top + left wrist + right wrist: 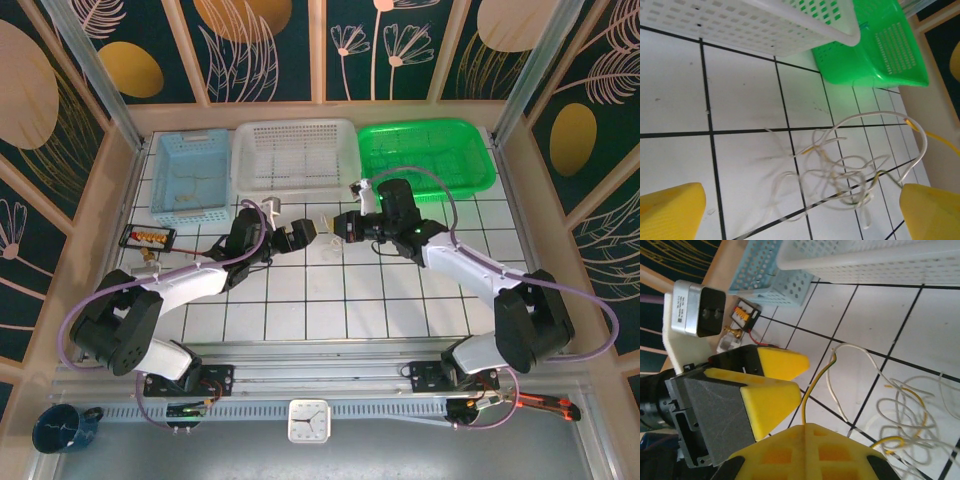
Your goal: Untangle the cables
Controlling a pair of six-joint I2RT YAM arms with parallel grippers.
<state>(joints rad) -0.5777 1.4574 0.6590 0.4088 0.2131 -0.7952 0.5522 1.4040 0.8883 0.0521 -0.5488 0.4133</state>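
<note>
Right gripper: closed, pinching a yellow strand of the cables. Left gripper: fingers wide apart above them. Tangle lies on the table, near its middle, before the white basket.

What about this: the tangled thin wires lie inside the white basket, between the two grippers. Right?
No: the wires lie on the tiled table in front of the white basket, not inside it, as the left wrist view shows. They are between the left gripper and right gripper.
</note>
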